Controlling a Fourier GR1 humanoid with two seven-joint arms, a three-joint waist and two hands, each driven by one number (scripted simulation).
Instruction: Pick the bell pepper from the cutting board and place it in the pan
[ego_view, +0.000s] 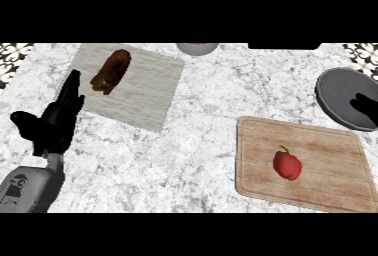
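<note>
Left hand (52, 125) at frame left, fingers straight and together, holding nothing. Red bell pepper (287, 164) lies on the wooden cutting board (325, 165), lower right, well apart from that hand. Grey pan (341, 95) beyond the board, right edge; black fingers of the right hand (367, 105) over it, state unclear. Brown item (111, 71) on grey mat (148, 90), upper left of the tabletop (199, 125).

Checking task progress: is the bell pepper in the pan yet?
No. The red bell pepper lies on the wooden cutting board, apart from the grey pan at the counter's right edge.
</note>
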